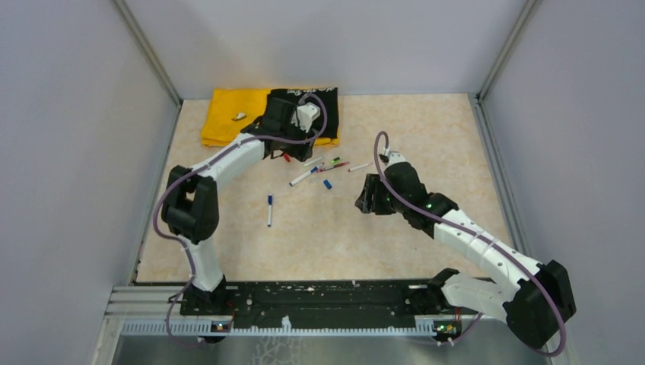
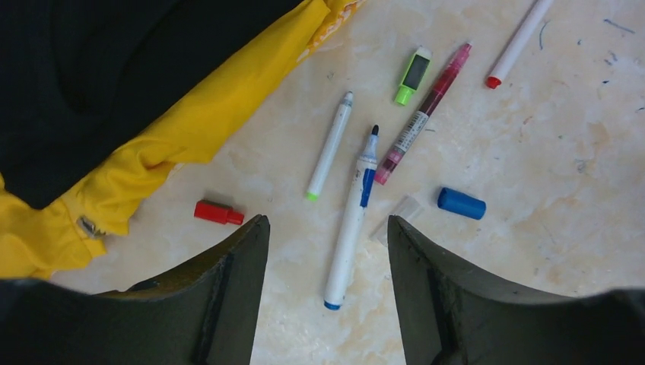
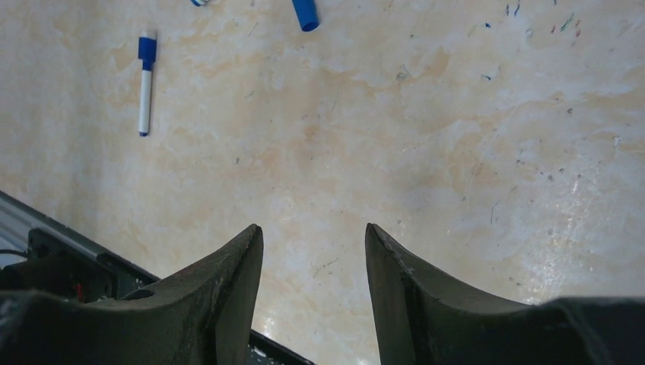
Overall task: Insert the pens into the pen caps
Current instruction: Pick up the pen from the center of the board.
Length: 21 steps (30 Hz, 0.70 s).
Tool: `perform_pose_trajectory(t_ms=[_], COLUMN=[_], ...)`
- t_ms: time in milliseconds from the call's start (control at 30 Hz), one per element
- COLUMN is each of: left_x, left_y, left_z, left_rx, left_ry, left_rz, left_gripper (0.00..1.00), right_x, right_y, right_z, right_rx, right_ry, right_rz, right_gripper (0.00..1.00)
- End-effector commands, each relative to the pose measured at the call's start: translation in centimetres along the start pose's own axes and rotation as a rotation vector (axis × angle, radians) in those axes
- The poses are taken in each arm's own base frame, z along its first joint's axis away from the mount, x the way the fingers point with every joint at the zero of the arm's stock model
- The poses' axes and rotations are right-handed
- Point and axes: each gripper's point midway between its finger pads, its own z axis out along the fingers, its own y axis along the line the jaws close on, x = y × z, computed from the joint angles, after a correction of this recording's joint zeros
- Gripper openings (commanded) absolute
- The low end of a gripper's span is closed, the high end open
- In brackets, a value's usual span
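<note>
Several pens lie loose on the table. In the left wrist view a white pen with a bare blue tip lies with its rear end between my fingers, clear of both. Beside it are a green-ended white pen, a maroon pen and a red-ended white pen. Caps nearby: red, blue, green. My left gripper is open over this cluster. My right gripper is open and empty over bare table. A capped blue pen lies apart.
A yellow cloth with a black cloth on it lies at the back left, right beside the left gripper. Grey walls enclose the table on three sides. The black base rail runs along the near edge.
</note>
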Motion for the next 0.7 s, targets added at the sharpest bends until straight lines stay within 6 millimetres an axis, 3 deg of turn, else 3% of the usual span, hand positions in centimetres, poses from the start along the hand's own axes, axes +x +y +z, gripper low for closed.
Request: perform_pose_trajectory(t_ms=[0, 267, 667], left_x=[0.1, -0.6, 2.8], left_y=[0.1, 2.4, 0.8], left_z=[2.0, 4.7, 6.4], left_rx=[0.099, 0.159, 0.241], left_ry=[0.047, 0.031, 0.100], left_rz=[0.107, 0.139, 0.185], left_gripper=[0.62, 0.56, 0.53], right_x=[-0.6, -0.2, -0.1], right_y=[1.9, 1.1, 1.0], right_z=[-1.2, -2.4, -2.5], right_rx=[-0.116, -0.081, -0.071], right_ry=[-0.036, -0.030, -0.020], right_rz=[-0.009, -0.020, -0.002], right_gripper=[0.51, 0.51, 0.51])
